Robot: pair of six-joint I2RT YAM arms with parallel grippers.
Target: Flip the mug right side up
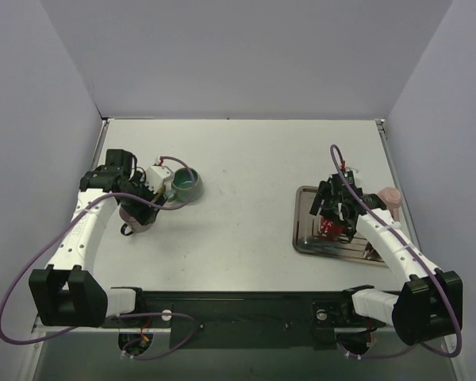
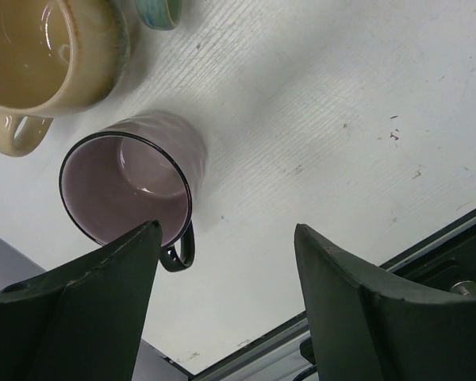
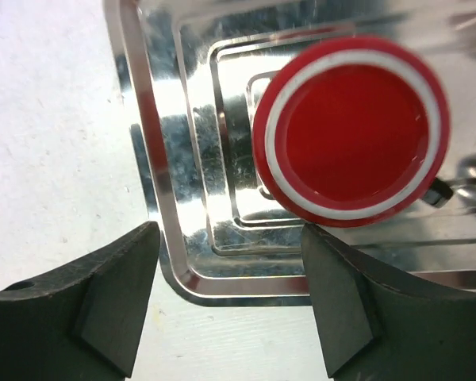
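A red mug (image 3: 351, 131) stands on the metal tray (image 3: 155, 171). From above it shows a flat red disc ringed in white, which looks like its base, with a bit of handle at its right. In the top view it (image 1: 332, 230) lies partly under my right gripper (image 1: 335, 216). My right gripper (image 3: 230, 270) is open and empty, hovering over the tray's near corner, with the mug just beyond the right finger. My left gripper (image 2: 226, 262) is open and empty over bare table, beside a mauve mug (image 2: 135, 182) that stands mouth up.
A beige mug (image 2: 47, 48) and a teal mug (image 1: 186, 186) stand mouth up close to the left gripper. A pink mug (image 1: 390, 197) sits beside the tray's right side, near the table's right edge. The table's front edge (image 2: 365, 278) is close under the left gripper.
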